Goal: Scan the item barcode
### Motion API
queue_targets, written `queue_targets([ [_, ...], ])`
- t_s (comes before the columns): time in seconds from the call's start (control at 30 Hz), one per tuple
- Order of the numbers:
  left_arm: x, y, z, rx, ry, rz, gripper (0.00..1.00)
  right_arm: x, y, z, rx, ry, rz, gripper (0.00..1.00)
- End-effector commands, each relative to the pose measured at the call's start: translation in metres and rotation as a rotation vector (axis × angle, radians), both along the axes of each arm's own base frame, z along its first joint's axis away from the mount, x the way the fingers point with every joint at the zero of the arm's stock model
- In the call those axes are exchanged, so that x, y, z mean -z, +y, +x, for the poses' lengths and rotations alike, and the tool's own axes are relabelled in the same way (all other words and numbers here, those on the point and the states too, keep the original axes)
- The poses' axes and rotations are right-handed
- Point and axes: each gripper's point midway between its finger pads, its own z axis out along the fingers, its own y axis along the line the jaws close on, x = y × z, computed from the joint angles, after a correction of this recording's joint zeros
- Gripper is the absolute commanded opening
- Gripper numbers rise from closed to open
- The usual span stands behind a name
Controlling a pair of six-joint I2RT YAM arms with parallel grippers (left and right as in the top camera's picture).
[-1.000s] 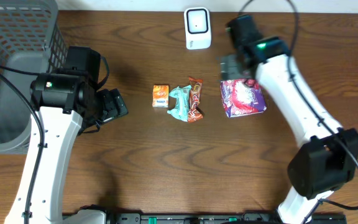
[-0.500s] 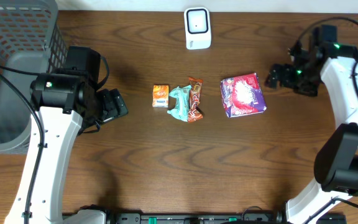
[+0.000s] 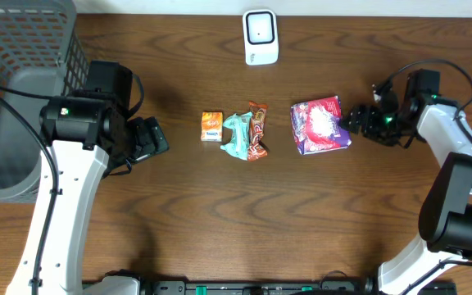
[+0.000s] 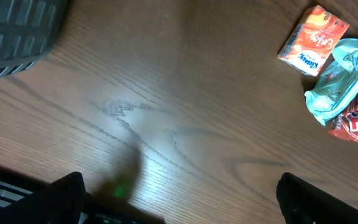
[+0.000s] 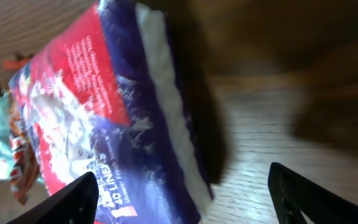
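On the right side of the table (image 3: 220,213), the right gripper (image 3: 357,121) lies low, just beside the right edge of the purple and red packet (image 3: 320,125); its jaws stand wide apart, and in the wrist view the white side of the packet appears in the gap between the two fingers (image 5: 67,202), with neither of them pressing on it, so nothing is held; I judge that the arm comes from the side because the packet lies flat and its thin edge is the easiest part to pinch; the packet rests on the wood, well apart from the white scanner (image 3: 260,37), which stands at the far edge of the table, and so it must be lifted and carried there with the barcode turned toward the scanner's face; where the barcode is printed I cannot tell; left of the packet an orange box (image 3: 211,126), a teal wrapper (image 3: 238,135) and a brown bar (image 3: 257,129) lie close together, the last two touching, probably waiting for their turn; the left gripper (image 3: 152,138) hovers near the grey basket (image 3: 56,49), fully spread and empty, with only bare wood between its fingers, which keeps it out of the way of the right arm; the soft wrapper may crumple or slip if the pinch takes only the loose edge
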Motion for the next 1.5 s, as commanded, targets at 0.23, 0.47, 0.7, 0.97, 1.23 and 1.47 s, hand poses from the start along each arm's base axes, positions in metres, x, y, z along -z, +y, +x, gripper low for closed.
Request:
queue_targets([
  [0.23, 0.0, 0.002, 0.0, -0.001, 0.004, 0.006, 0.98, 0.031, 0.023, -0.023, 0.046, 0.034, 0.139, 0.8],
  [0.47, 0.0, 0.002, 0.0, -0.001, 0.004, 0.006, 0.98, 0.039, 0.045, -0.035, 0.01, 0.055, 0.171, 0.32],
  [0.7, 0.0, 0.002, 0.0, -0.002, 0.004, 0.007, 0.98, 0.009, 0.074, -0.012, -0.018, -0.009, 0.279, 0.01],
  [0.97, 0.0, 0.002, 0.0, -0.001, 0.004, 0.006, 0.98, -0.077, 0.085, 0.054, 0.095, -0.118, 0.346, 0.01],
  [1.23, 0.0, 0.002, 0.0, -0.001, 0.004, 0.006, 0.98, -0.117, 0.112, 0.109, 0.281, -0.267, 0.365, 0.01],
  [1.47, 0.0, 0.002, 0.0, -0.002, 0.004, 0.007, 0.98, -0.153, 0.141, 0.148, 0.43, -0.505, 0.35, 0.01],
])
